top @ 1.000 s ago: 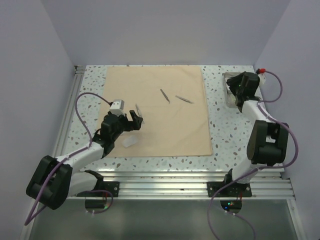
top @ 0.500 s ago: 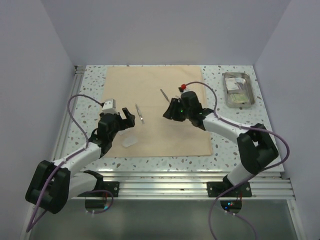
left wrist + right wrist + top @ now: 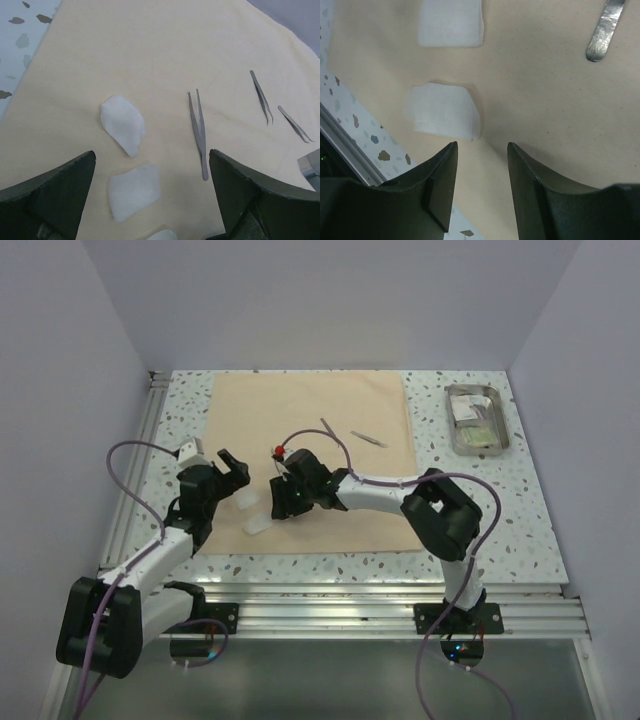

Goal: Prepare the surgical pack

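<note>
Upon the cloth (image 3: 150, 50) lie three tweezers (image 3: 199, 135) (three sachets (image 3: 122, 125)).

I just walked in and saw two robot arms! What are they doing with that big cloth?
They're preparing a surgical pack. A tan cloth lies flat with thin tweezers and small white sachets on it. The right gripper hovers open over a sachet near the cloth's front edge; the left gripper is open too, holding nothing. The steel tray sits off to the right, beside the cloth.
</note>
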Tool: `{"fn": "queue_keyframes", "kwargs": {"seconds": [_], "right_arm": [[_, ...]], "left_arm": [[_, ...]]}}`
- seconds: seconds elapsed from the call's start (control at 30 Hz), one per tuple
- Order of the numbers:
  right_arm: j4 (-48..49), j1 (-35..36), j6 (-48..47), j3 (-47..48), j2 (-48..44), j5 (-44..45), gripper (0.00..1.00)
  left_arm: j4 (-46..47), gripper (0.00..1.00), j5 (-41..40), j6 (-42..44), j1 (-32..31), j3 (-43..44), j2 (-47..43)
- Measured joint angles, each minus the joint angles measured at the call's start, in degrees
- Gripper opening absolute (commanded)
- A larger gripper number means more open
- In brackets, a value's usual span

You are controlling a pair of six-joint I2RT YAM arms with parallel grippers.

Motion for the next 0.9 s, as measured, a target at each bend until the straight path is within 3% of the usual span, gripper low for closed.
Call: {"fn": "queue_keyframes", "kwargs": {"seconds": [0.53,0.77,0.87,0.9], "right_arm": [[-2.29,1.75,-2.95,9.22,8.57,-2.56,0.41],[-2.29,1.95,-3.37,10.93,10.14,-2.91,0.25],[-2.38,2.05,-3.72,10.93,10.34,-2.93,0.01],[-2.49,2.10,-3.78,10.93,10.43,-2.95,0.00]], "left_arm": [[-0.22,0.99,0.31,-0.48,0.02,-0.37,-1.84],[-0.24,0.99,0.48,-0.44,0.02,-0.37,-1.84],[-0.24,0.99,0.46,-0.44,0.02,-0.37,-1.84],[-0.24,0.99,0.46,-0.44,0.02,-0.37,-1.84]]}}
